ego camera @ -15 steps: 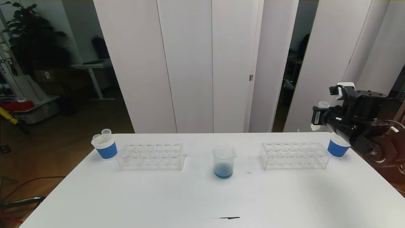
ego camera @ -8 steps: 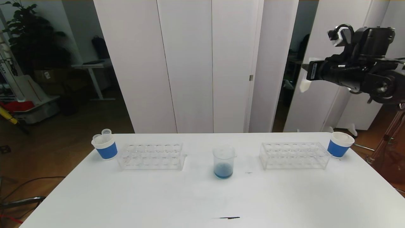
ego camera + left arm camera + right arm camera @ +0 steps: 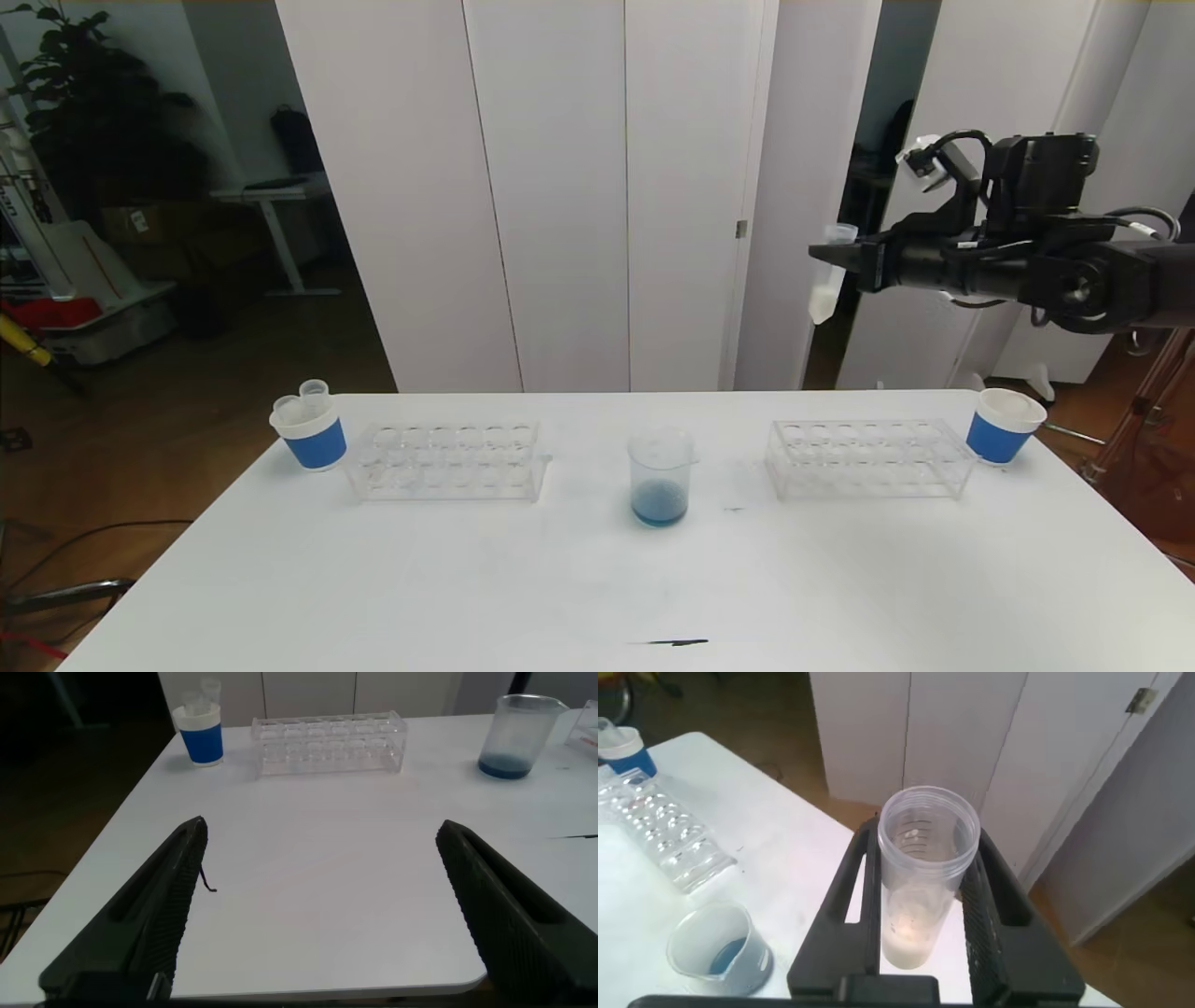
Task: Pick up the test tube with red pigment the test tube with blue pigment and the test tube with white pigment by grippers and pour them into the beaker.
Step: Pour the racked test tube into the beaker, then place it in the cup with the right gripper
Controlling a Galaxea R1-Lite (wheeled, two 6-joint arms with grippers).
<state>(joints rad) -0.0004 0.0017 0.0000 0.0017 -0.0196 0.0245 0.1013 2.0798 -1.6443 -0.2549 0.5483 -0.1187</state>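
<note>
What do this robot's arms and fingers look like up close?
The right gripper and its arm are matte black, boxy and jointed, with looping black cables and a small white-tipped camera on top. The left gripper has two long black wedge-shaped fingers with ribbed inner pads.

i see open air between my right gripper, raised high and clamped on the test tube with white pigment, and the beaker standing alone at mid-table. two clear racks flank the beaker with gaps either side. the table in front lies bare.
</note>
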